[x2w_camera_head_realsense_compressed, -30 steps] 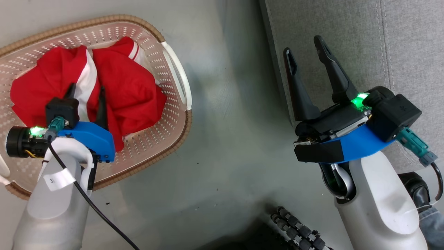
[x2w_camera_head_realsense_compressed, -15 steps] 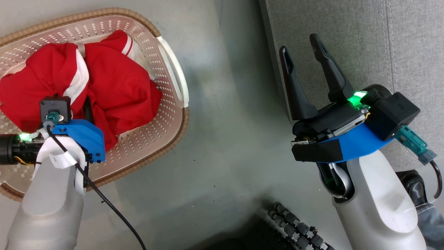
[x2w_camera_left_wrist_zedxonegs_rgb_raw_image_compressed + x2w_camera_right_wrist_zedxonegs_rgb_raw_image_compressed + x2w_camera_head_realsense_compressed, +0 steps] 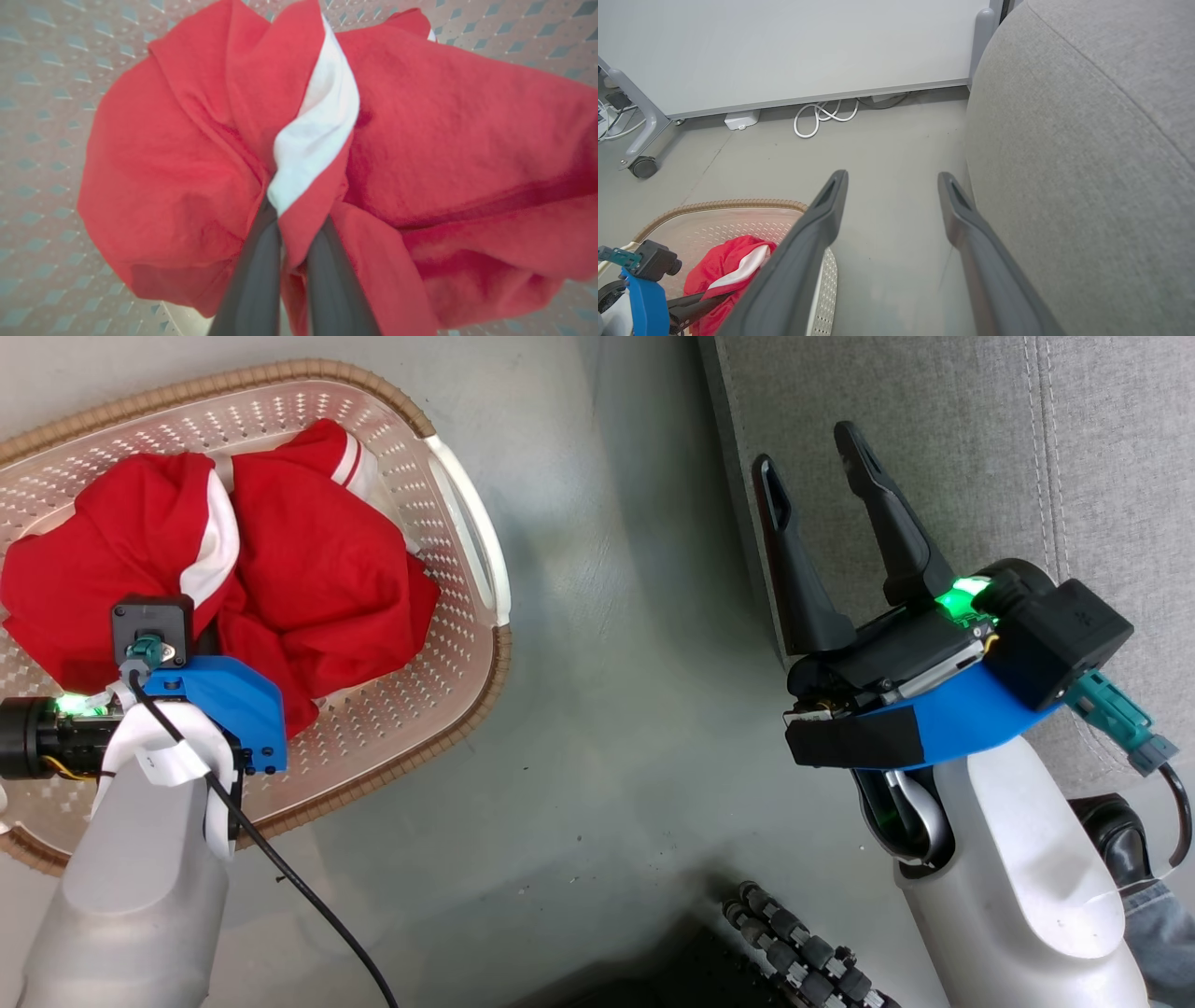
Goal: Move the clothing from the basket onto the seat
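The clothing (image 3: 308, 579) is bright red with white panels and lies bunched in the cream perforated basket (image 3: 411, 709) at the left. My left gripper (image 3: 210, 625) reaches down into the heap. In the left wrist view the left gripper (image 3: 292, 219) is shut on a fold of red and white clothing (image 3: 196, 163), its fingers close together with fabric pinched between them. My right gripper (image 3: 808, 453) hangs open beside the front edge of the grey seat (image 3: 934, 429), holding nothing. In the right wrist view the right gripper (image 3: 892, 177) stands over the floor, the seat (image 3: 1064, 163) to its right and the clothing (image 3: 724, 266) at lower left.
A strip of grey floor (image 3: 607, 663) separates the basket from the seat. A pale wheeled partition panel (image 3: 784, 46) stands behind, with a caster (image 3: 642, 166) and a coiled white cable (image 3: 822, 116) at its foot. A black ribbed cable (image 3: 803, 952) lies near my base.
My left gripper has sunk into the clothing and gone from open to shut on a fold, bunching the fabric. The right arm has stayed put.
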Robot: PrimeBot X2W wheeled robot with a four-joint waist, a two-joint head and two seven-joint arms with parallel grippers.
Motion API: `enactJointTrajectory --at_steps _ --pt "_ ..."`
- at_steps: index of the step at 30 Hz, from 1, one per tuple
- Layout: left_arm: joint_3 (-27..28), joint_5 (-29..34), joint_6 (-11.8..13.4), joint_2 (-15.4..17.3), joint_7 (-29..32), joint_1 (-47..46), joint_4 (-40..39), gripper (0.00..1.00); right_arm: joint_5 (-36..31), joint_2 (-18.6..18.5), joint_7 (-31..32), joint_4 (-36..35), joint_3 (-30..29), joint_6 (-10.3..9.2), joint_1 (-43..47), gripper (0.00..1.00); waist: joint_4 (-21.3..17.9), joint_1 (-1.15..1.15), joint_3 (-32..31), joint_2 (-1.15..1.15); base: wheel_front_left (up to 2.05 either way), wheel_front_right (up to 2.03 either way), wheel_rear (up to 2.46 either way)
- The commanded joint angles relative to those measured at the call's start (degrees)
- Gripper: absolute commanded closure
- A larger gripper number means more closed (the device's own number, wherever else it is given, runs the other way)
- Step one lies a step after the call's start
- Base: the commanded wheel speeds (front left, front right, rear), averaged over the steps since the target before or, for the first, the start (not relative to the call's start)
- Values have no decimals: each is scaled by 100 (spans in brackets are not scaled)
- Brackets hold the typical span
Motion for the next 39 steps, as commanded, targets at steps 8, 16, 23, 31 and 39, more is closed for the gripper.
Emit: enactJointTrajectory --at_steps 8,16,23,31,39 --pt "-39 -141 -71 0 3 -52 72 100 -11 -2 -21 20 -14 1 -62 0 43 0 -53 0 0 0 0" --pt "-161 -240 -229 -227 -317 -109 308 100 -259 -3 -21 139 -120 1 64 0 327 0 -543 0 0 0 0" --pt "-305 -383 -507 -598 -830 -59 774 100 -629 -6 -21 379 -230 1 391 0 745 0 -1522 0 0 0 0" --pt "-570 -437 -839 -995 -1264 207 1118 100 -934 -9 -21 679 -337 1 916 0 1144 0 -2752 0 0 0 0" --pt "-965 -559 -1132 -1247 -1410 422 982 100 -1086 -8 -21 957 -404 1 1495 0 1551 0 -3891 0 0 0 0"
